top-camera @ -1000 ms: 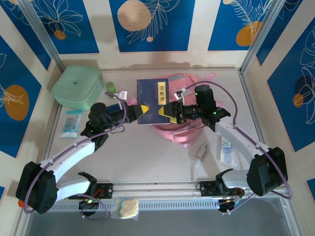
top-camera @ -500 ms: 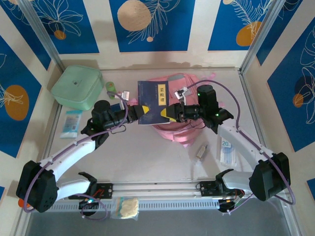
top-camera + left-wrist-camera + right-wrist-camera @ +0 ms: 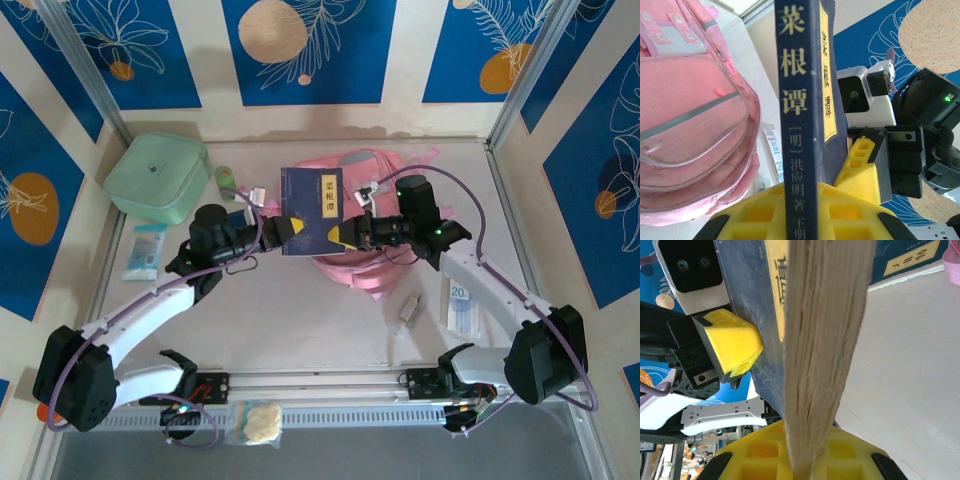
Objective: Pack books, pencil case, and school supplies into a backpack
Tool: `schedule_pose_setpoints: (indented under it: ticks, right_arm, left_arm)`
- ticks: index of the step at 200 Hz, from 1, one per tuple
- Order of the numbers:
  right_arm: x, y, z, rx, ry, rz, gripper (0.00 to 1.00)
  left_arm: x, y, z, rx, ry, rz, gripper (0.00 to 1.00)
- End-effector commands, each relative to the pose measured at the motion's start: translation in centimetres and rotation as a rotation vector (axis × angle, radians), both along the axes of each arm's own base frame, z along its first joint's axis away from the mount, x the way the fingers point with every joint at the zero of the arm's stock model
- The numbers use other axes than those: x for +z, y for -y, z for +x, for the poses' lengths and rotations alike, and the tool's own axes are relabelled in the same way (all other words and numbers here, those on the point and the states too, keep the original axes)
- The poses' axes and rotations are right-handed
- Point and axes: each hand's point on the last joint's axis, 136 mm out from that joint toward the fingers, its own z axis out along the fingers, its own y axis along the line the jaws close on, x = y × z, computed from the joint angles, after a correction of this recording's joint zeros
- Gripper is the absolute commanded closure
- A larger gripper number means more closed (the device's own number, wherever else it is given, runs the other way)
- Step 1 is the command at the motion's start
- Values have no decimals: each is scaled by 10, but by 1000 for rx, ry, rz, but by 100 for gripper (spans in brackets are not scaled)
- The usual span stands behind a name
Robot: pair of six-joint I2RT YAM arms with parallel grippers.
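1. Nearest me, the clear-grey piece (image 3: 408, 307) and the white and light-blue packet (image 3: 461, 305) lie on the table (image 3: 300, 330). They are on the near side of the right gripper (image 3: 346, 233) and well apart from it. I judge they are waiting their turn.
2. The right gripper is clenched on the lower right edge of the navy book (image 3: 308, 205). My right wrist view has the page block running straight between the yellow fingers.
3. The left gripper (image 3: 286, 229) is clamped on the opposite lower edge, with the spine between its fingers in my left wrist view. The two grippers face each other across the book.
4. I read this two-sided hold as a handover or a steadying grip. The book is held roughly flat and lifted, so it could be aimed edge-first at an opening.
5. The backpack (image 3: 368, 268) lies under and just beyond the right gripper, to the right of the left one. I cannot tell whether its main opening is unzipped.
6. Farthest, the mint-green box (image 3: 157, 177) sits beyond and left of the left gripper, out of the way.
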Motion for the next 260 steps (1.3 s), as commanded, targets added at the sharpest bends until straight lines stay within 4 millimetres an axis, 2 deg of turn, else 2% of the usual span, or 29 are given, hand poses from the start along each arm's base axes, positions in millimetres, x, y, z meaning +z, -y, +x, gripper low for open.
schedule_pose_setpoints:
  ticks: [1, 12, 26, 59, 77, 88, 111, 155, 199, 224, 260]
  right_arm:
    - [10, 11, 3, -32, 53, -27, 100]
    - [10, 17, 3, -46, 50, -39, 100]
    - [9, 25, 5, -72, 48, -61, 100]
    - [-2, 53, 8, -162, 3, -117, 100]
    - [-11, 72, 9, -223, -35, -147, 100]
    - [-15, 82, 8, -252, -46, -158, 100]
    - [-29, 106, 7, -344, -85, -196, 100]
    - [-49, 147, 4, -493, -157, -225, 100]
    - [-62, 175, 3, -606, -205, -248, 100]
    - [-65, 183, 4, -640, -217, -246, 100]
    - [-68, 189, 4, -660, -231, -243, 100]
  left_arm:
    - [21, 3, -2, -18, 85, 9, 77]
    - [19, 0, 0, -2, 89, 38, 63]
    - [9, -2, 0, 3, 82, 91, 55]
    - [-13, -15, 5, 43, 95, 278, 43]
    - [-29, -24, 10, 71, 104, 425, 41]
    - [-37, -22, 12, 57, 132, 508, 40]
    - [-50, -3, 13, -28, 214, 619, 38]
    - [-77, 53, 15, -218, 398, 842, 36]
    - [-104, 105, 24, -383, 483, 912, 34]
    - [-124, 121, 32, -449, 539, 985, 33]
    - [-145, 133, 45, -489, 541, 1039, 32]
